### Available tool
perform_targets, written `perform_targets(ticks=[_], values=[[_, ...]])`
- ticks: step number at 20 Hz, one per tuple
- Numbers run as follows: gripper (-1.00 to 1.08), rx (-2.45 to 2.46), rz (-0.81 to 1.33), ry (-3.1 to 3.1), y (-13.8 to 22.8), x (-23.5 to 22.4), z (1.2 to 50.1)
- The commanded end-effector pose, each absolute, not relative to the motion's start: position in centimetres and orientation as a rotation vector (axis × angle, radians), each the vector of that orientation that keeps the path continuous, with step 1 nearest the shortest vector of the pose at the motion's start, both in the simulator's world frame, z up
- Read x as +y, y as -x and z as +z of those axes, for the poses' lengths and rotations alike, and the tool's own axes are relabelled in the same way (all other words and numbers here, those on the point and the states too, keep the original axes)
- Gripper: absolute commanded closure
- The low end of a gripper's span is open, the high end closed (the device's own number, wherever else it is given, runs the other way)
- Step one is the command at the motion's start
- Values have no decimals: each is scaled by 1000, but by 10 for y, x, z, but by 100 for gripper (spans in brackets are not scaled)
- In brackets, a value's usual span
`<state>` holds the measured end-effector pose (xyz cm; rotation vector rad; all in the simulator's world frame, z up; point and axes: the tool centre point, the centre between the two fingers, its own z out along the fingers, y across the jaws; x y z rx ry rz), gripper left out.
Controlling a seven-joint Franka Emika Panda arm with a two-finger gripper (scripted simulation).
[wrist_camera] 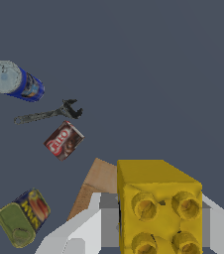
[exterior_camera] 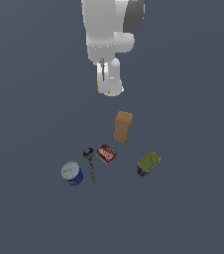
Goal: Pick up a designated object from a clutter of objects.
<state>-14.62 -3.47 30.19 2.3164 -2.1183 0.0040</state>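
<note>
The tiny yellow cube (wrist_camera: 158,203) with raised round studs fills the near part of the wrist view, clamped between my grey fingers (wrist_camera: 109,221). My gripper (wrist_camera: 159,223) is shut on it. In the exterior view the gripper (exterior_camera: 107,89) hangs well above the floor, behind the clutter, and only a sliver of the yellow cube (exterior_camera: 99,90) shows at its tip. Everything else in the clutter lies on the floor below and apart from the cube.
On the dark floor stand a tall brown box (exterior_camera: 123,127), a red packet (exterior_camera: 105,153), an olive-yellow box (exterior_camera: 148,163), a blue can (exterior_camera: 72,173) and a dark wrench (exterior_camera: 90,166). The brown box (wrist_camera: 96,186) is closest beneath the gripper.
</note>
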Motion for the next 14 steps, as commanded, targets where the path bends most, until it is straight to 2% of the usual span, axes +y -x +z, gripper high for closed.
perform_targets(ticks=[1,14], values=[[108,-2118,3,-2317,146,-30,324],[108,-2118,0,-2320,139,-12,410]])
